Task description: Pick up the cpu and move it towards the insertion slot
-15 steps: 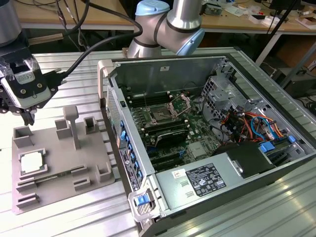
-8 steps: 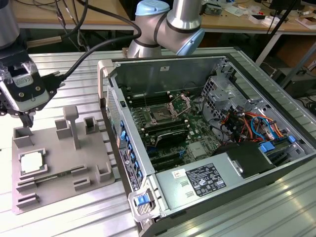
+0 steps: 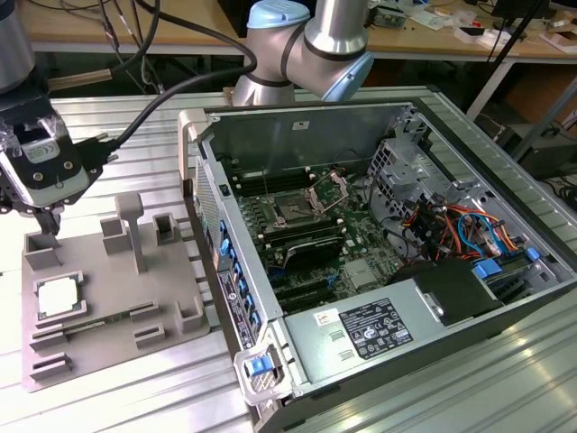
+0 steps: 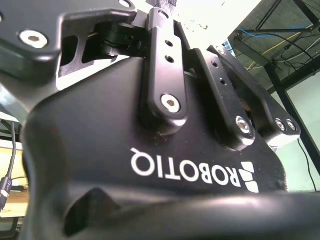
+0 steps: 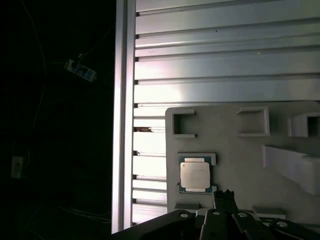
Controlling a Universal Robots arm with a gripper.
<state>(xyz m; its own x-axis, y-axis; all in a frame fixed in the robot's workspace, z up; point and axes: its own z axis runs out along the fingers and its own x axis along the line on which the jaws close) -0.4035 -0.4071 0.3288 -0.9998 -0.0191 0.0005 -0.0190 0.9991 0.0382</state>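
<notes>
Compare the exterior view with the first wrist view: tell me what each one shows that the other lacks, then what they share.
Exterior view: the open computer case, with the insertion slot on its board, and the arm rising behind the case.
First wrist view: the dark space past the edge of the table.
Shared: the cpu lying flat in its pocket on the grey tray, the slatted table under it, and the gripper above the tray, with the cpu not in its grasp.

The arm reaches out, its pincer hanging low, apparently pointing downward.
</notes>
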